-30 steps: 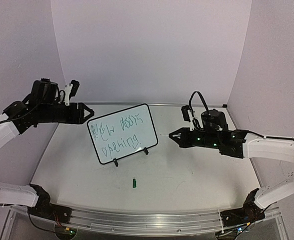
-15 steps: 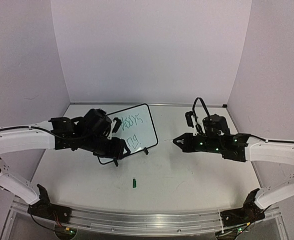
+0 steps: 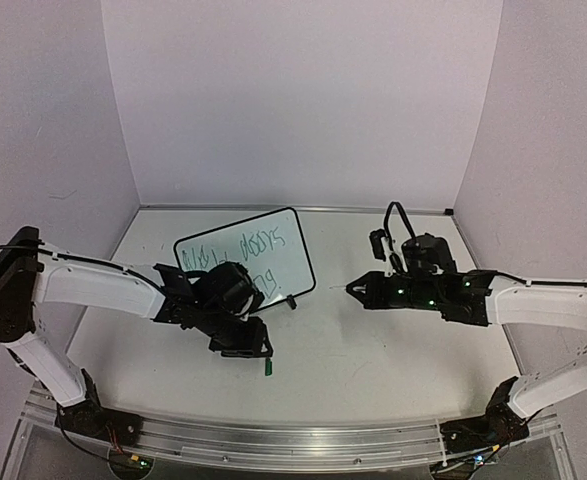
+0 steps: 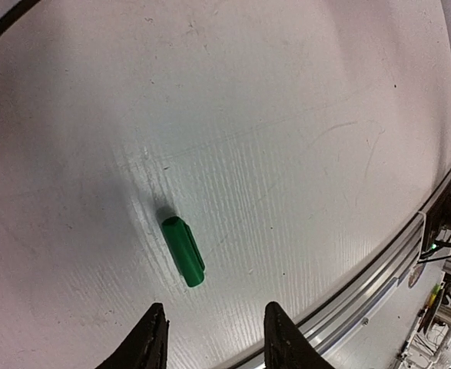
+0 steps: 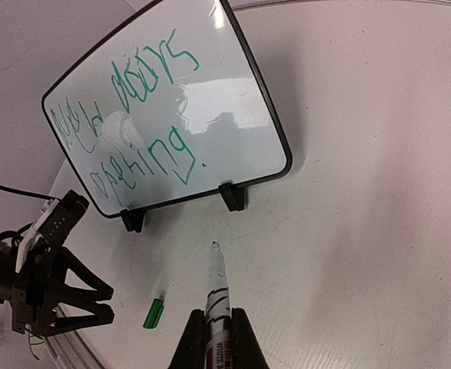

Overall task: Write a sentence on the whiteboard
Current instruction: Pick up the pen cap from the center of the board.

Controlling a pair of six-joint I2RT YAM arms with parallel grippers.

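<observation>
Whiteboard [image 5: 237, 92]: stands upright on its two black feet on the table [image 3: 393, 350], at about 11 o'clock of the table's middle in the top view. It is tilted, its left edge lower. The left arm hides its lower left part in that view.

Sentence [image 5: 144, 115]: green marker in two lines on the board face. The upper line ends in "doors" and the lower reads "opening."; the first word cannot be read.

Left gripper [image 4: 216, 311]: low over the table at 6 o'clock of the board, fingers apart with nothing between them.

Cap [image 4: 184, 251]: small, green, lying flat on the table. In the left wrist view it is at 12 o'clock of the parted fingers and apart from them.

Right gripper [image 3: 358, 289]: at 3 o'clock of the board and well apart from it, fingers clamped on the marker.

Marker [image 5: 218, 286]: uncapped. In the top view its tip points to 9 o'clock, short of the board.
</observation>
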